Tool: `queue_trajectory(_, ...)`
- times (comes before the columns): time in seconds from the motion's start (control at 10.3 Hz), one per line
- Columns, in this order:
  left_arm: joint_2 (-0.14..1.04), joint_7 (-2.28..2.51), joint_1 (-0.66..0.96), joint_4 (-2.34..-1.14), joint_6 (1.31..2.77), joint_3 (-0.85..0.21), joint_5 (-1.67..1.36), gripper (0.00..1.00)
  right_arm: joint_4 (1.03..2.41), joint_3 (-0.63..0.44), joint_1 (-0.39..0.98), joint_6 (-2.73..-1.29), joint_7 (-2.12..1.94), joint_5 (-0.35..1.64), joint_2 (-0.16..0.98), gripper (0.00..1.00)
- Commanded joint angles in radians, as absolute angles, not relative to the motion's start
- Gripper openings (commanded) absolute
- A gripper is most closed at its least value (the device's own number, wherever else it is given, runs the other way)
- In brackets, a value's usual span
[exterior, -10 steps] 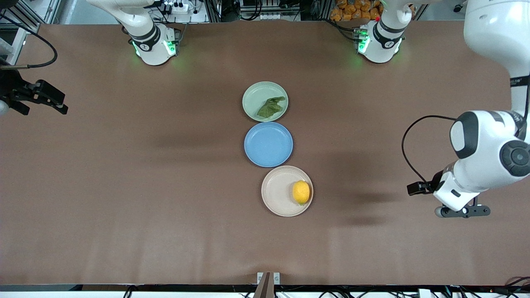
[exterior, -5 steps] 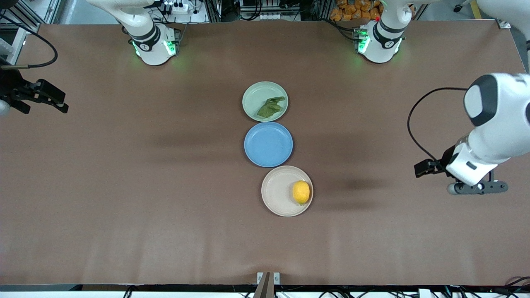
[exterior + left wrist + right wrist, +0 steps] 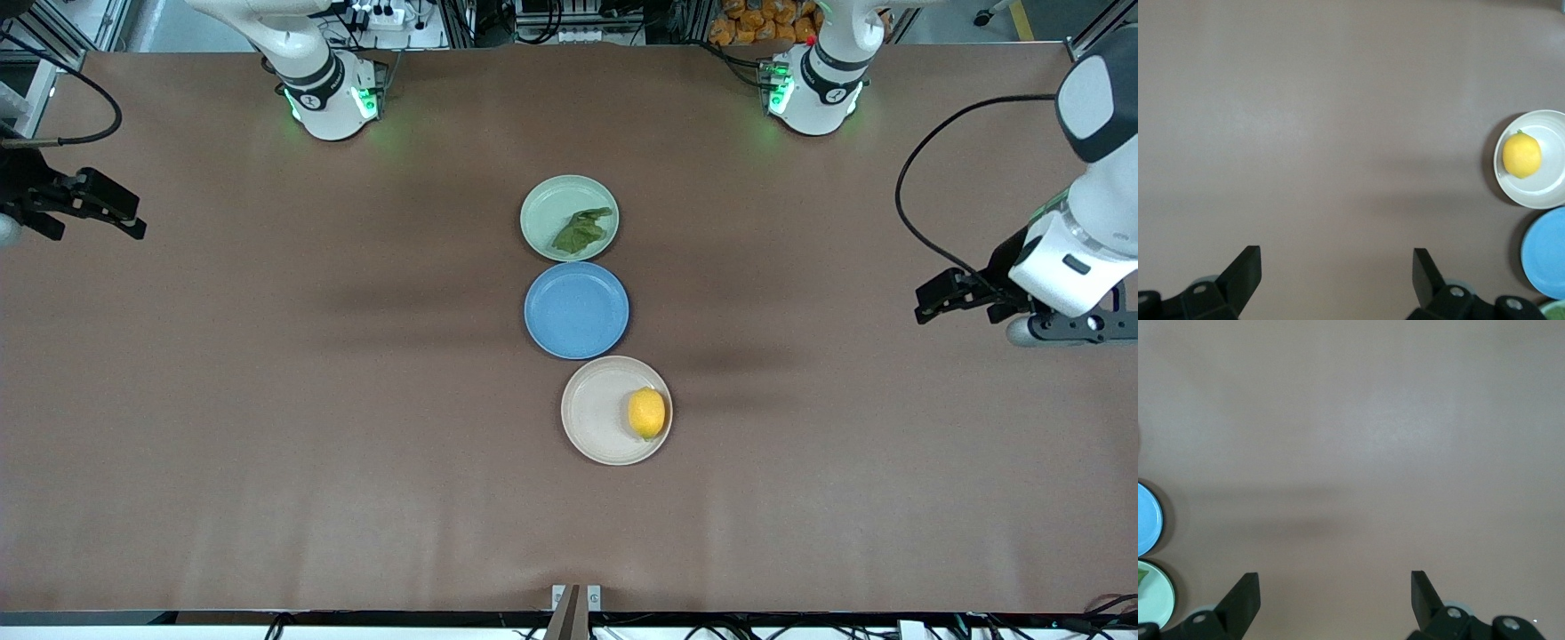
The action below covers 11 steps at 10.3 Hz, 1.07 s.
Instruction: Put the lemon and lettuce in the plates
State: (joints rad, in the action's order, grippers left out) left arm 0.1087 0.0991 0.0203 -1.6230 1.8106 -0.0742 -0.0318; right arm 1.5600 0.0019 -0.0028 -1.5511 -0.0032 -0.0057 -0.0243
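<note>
The lemon [image 3: 646, 413] lies in the beige-pink plate [image 3: 594, 418], the plate nearest the front camera. The lettuce [image 3: 582, 230] lies in the pale green plate [image 3: 544, 207], the plate nearest the robots. My left gripper [image 3: 1071, 331] hangs open and empty over bare table at the left arm's end, well away from the plates. Its wrist view shows the open left gripper [image 3: 1337, 280], the lemon [image 3: 1521, 155] and the beige-pink plate [image 3: 1551, 190]. My right gripper [image 3: 7, 233] waits at the right arm's end, open and empty [image 3: 1335, 603].
An empty blue plate [image 3: 576, 310] sits between the two other plates, touching both. It also shows in the left wrist view [image 3: 1546, 253] and the right wrist view [image 3: 1146, 518]. The brown table [image 3: 267, 400] spreads wide on both sides of the plates.
My left arm has drawn back from the beige-pink plate toward the left arm's end of the table and toward the robots' side. The right arm, plates, lemon and lettuce have not moved.
</note>
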Motion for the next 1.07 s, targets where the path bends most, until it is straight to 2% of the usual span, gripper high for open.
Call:
queue_trajectory(0.0,0.088,0.083,0.003,-1.530,1.679,-0.087,-0.054,1.00,1.546,0.002,-0.002,-1.531,0.002,-0.014,-0.026,1.00)
queue_trajectory(0.29,0.011,0.083,0.011,-1.511,1.617,-0.084,-0.055,1.00,1.546,0.002,-0.002,-1.529,0.002,-0.014,-0.026,1.00)
queue_trajectory(0.97,-0.011,0.084,0.046,-1.503,1.591,-0.071,-0.054,1.00,1.546,0.003,-0.002,-1.529,0.002,-0.014,-0.025,1.00)
